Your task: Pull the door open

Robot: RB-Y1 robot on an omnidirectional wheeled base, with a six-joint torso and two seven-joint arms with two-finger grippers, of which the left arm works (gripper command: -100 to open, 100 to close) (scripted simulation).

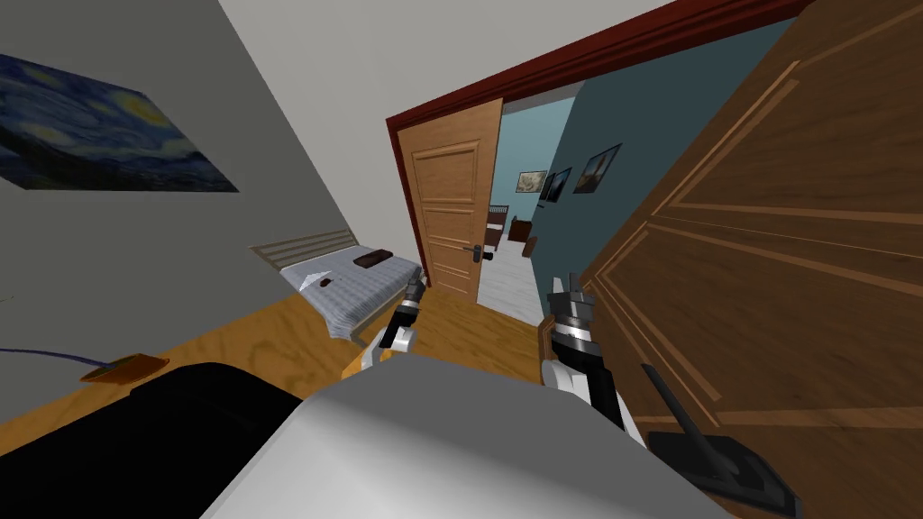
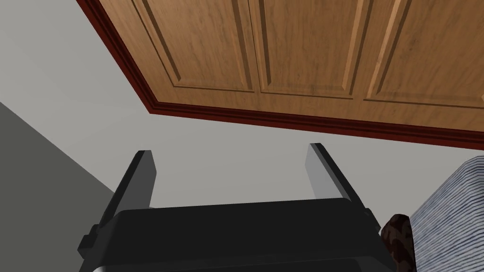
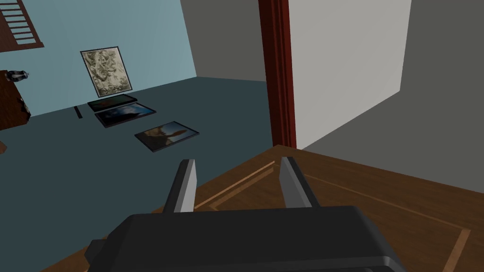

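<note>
Door (image 1: pixel 793 234) is brown wood, inset panels, dark lever handle (image 1: pixel 694 432), swung ajar. Right gripper (image 1: pixel 568 283) clear of its edge, jaws narrow and empty; left gripper (image 1: pixel 415 286) wide, empty.

**Things Counted**

Two doors are seen: a light door (image 1: pixel 451 212) in the middle, a dark door (image 1: pixel 793 270) at the right. One handle is counted on each: small handle (image 1: pixel 471 250), big handle (image 1: pixel 717 455). Two beds are seen, the near one with one pillow (image 1: pixel 371 259). Five pictures are counted: one starry painting (image 1: pixel 99 135) at the upper left, one pale picture (image 3: pixel 105 71), three dark pictures (image 3: pixel 112 100) (image 3: pixel 125 114) (image 3: pixel 166 134).
</note>
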